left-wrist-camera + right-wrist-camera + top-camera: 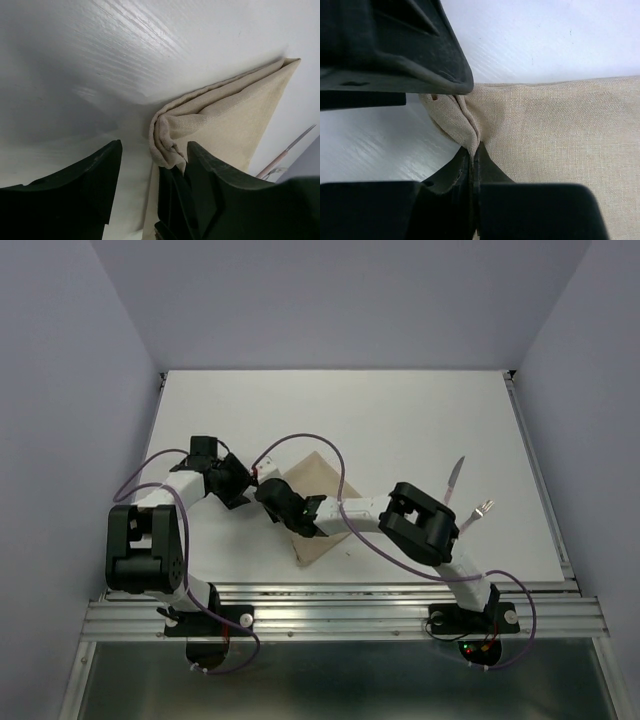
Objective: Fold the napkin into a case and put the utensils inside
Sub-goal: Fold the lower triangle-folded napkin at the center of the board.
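Napkin (312, 478) lies folded at the middle of the surface (400, 410), one corner pinched in the clenched right jaws, left jaws released just beside it, so I want to draw that corner over low and slow, keeping the layers square.

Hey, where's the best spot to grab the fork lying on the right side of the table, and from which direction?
Probably take the fork by its pale handle, from straight above with the jaws across it. It lies flat on the table, thin and straight, with its tines pointing away from the arms.
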You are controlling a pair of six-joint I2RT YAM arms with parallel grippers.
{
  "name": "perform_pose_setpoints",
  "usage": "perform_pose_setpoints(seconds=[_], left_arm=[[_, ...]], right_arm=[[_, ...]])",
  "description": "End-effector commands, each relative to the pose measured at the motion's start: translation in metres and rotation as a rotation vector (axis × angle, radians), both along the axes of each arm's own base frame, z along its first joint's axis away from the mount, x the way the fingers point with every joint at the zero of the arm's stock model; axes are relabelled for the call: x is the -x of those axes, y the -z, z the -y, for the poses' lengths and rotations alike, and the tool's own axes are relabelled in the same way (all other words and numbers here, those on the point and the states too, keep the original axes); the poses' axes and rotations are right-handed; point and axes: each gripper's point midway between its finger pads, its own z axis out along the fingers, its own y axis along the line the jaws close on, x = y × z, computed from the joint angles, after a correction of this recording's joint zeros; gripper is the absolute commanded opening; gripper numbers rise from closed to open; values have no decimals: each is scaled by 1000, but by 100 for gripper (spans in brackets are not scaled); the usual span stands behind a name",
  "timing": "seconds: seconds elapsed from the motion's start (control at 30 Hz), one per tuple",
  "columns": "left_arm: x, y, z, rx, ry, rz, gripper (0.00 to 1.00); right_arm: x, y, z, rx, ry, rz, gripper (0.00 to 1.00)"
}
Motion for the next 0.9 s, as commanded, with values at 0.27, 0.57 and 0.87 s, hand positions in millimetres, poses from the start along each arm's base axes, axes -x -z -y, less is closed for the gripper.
perform_pose_setpoints(seconds=[0.27,0.57,0.87], left_arm=[[2,-18,-15,16,6,82,77],[15,-22,-18,-4,45,117,73],[38,-29,-15,-21,103,173,46]], right_arm=[[12,-30,-10,-282,-57,-245,1],[16,-36,-13,-446,-153,-522,1],[22,-29,-9,-527,-197,-797,1]])
